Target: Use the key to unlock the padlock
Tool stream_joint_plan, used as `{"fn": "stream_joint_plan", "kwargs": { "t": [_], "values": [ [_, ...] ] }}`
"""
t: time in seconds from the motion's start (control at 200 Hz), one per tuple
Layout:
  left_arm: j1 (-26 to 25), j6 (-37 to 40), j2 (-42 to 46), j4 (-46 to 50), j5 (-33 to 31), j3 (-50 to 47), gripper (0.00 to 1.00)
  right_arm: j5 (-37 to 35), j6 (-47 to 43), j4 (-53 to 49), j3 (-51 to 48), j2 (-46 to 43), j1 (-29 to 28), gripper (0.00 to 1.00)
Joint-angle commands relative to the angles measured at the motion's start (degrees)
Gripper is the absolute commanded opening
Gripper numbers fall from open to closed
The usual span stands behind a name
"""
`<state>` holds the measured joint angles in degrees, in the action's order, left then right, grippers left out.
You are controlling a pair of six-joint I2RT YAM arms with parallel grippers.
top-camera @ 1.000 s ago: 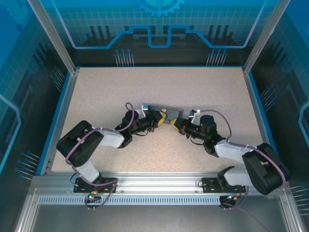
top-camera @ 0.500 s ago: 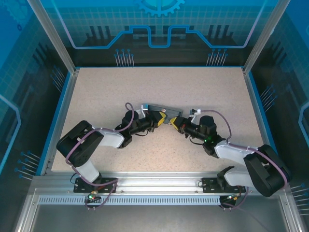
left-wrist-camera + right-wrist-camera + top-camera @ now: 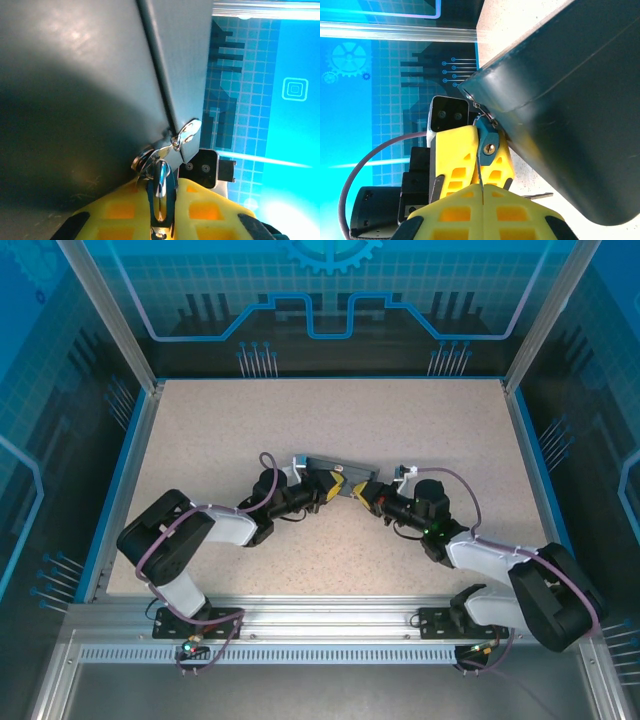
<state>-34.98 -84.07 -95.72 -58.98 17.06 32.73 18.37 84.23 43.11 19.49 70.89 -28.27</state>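
A blue padlock (image 3: 490, 145) with a brass keyhole and a silver shackle (image 3: 161, 192) is clamped between the yellow fingers (image 3: 455, 160) of my left gripper (image 3: 162, 182), which is shut on it. My right gripper (image 3: 482, 189) is shut on the key (image 3: 480, 175), a thin dark blade seen edge-on. Its tip lies at the padlock's edge, just left of the keyhole. In the top view the left gripper (image 3: 332, 491) and right gripper (image 3: 364, 496) meet nose to nose at the table's middle. The padlock hangs on the box's metal hasp.
A dark grey box (image 3: 335, 464) stands right behind both grippers, its wall close to the padlock (image 3: 75, 100) and to the right fingers (image 3: 570, 115). A loose metal piece (image 3: 537, 195) lies on the speckled table (image 3: 250, 420). Blue walls enclose the table.
The right gripper has hardly moved. The left arm and the box have stayed still.
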Motion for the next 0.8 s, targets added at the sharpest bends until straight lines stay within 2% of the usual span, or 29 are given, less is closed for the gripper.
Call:
{"fn": "stream_joint_plan", "kwargs": {
  "t": [0.0,0.795],
  "values": [
    [0.30,0.72,2.90,-2.89,0.79,0.14,0.00,-0.72,-0.05,0.96,0.64,0.73,-0.81,0.00],
    [0.24,0.66,3.10,-3.12,0.96,-0.12,0.00,-1.41,-0.11,1.45,2.67,2.79,-1.87,0.00]
  ]
}}
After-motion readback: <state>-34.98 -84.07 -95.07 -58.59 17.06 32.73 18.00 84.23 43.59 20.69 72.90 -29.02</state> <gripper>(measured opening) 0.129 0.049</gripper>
